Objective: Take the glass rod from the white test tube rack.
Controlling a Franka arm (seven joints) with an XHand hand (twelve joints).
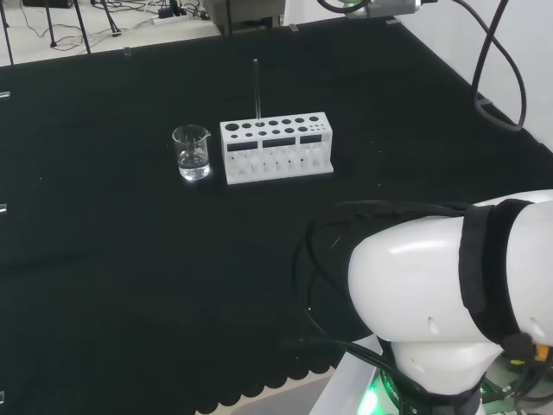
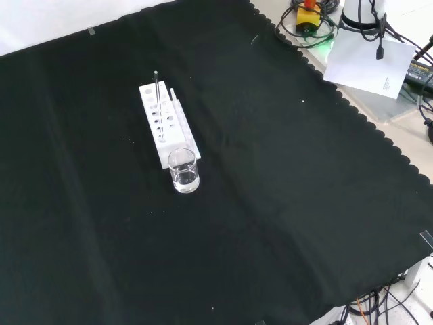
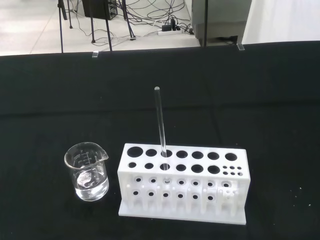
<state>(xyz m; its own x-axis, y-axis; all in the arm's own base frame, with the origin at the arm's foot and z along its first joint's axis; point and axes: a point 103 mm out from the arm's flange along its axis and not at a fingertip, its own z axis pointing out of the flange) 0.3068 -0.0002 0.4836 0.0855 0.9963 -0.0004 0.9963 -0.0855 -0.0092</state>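
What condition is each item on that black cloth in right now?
Glass rod: standing nearly upright in a hole of the rack, untouched.
White test tube rack: upright on the cloth, holding the rod.
Beaker: upright beside the rack, some clear liquid inside.

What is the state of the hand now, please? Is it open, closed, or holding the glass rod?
Hand: whether it is open or closed cannot be told. It is not holding the glass rod, which stands untouched in the white test tube rack.
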